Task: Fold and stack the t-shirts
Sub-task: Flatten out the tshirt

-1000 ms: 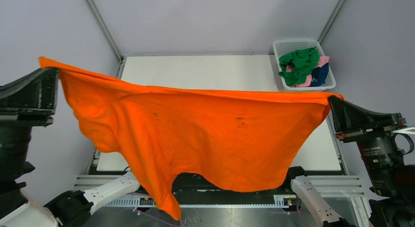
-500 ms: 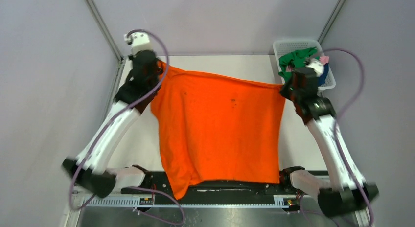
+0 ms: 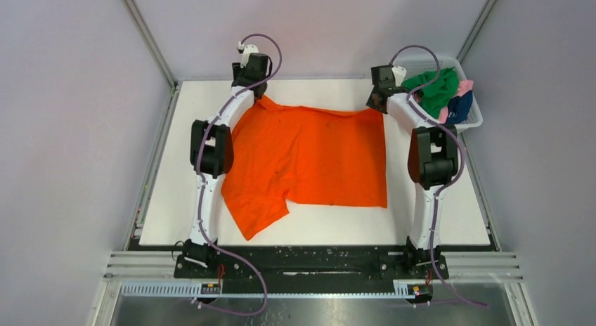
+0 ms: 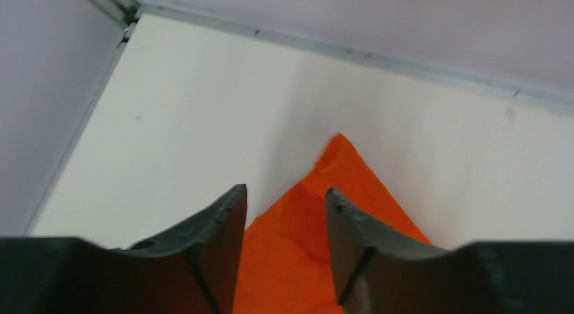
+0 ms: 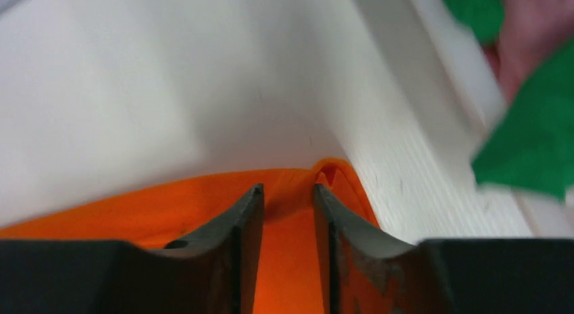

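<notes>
The left gripper stands partly open and grips nothing. One corner of the orange t-shirt lies on the table between and just beyond its jaws. The right gripper is parted more narrowly (a slim gap), with the shirt's other far corner lying loose beneath it. To the right of those jaws, a green t-shirt sits in the basket.

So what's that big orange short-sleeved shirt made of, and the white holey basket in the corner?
Orange t-shirt: soft matte cloth, maybe cotton; it lies limp and wrinkled. White mesh basket: looks like stiff plastic, smooth, with a moulded grid of holes in its walls.
</notes>
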`<move>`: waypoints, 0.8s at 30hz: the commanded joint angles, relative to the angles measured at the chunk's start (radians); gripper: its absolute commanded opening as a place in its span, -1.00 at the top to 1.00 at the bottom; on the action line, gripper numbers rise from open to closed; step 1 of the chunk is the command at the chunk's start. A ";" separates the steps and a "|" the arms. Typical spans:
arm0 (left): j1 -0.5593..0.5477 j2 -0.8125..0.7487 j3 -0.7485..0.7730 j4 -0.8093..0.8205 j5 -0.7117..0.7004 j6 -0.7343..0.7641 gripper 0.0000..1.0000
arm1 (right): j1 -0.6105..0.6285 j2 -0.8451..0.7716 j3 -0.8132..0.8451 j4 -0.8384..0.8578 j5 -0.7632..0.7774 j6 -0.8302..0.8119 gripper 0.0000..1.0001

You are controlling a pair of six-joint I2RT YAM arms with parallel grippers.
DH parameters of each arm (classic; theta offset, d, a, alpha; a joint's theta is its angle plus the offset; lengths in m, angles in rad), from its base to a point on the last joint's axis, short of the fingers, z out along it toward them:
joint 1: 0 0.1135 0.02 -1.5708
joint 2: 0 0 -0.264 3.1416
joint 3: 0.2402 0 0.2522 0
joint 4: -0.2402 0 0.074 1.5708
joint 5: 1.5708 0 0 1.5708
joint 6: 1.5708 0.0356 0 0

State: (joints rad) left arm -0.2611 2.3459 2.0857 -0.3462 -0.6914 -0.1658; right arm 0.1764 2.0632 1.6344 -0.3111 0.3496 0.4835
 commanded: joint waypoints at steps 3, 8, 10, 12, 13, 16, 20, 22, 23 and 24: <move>0.028 0.144 0.358 0.042 0.042 0.032 -0.31 | -0.008 0.160 0.413 -0.160 0.110 -0.052 -0.42; 0.028 -0.034 0.164 0.043 0.119 -0.040 -0.98 | -0.006 0.077 0.389 -0.234 0.054 -0.050 -0.96; 0.028 -0.153 0.064 -0.007 0.171 -0.100 -0.98 | 0.000 -0.019 0.249 -0.209 0.003 -0.040 -0.99; 0.028 -0.252 -0.035 -0.082 0.243 -0.177 -0.98 | 0.006 -0.131 0.093 -0.178 -0.069 -0.021 -0.99; 0.028 -0.300 -0.107 -0.136 0.279 -0.221 -0.98 | 0.009 -0.205 0.013 -0.168 -0.104 -0.006 -0.99; 0.027 -0.475 -0.366 -0.177 0.410 -0.349 -0.98 | 0.021 -0.363 -0.237 -0.123 -0.222 0.033 -0.99; 0.025 -0.714 -0.793 -0.027 0.644 -0.461 -0.98 | 0.072 -0.535 -0.510 -0.077 -0.283 0.055 -0.99; 0.023 -0.807 -0.966 0.034 0.707 -0.510 -0.98 | 0.103 -0.591 -0.610 -0.071 -0.279 0.068 -0.99; 0.023 -0.846 -1.036 0.059 0.727 -0.528 -0.98 | 0.111 -0.611 -0.650 -0.064 -0.289 0.080 -0.99; 0.022 -0.875 -1.093 0.077 0.748 -0.538 -0.98 | 0.116 -0.627 -0.689 -0.048 -0.314 0.087 -0.99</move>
State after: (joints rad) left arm -0.2375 1.5471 1.2034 -0.3725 -0.1440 -0.5777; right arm 0.2535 1.5005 1.0698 -0.4141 0.1188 0.5224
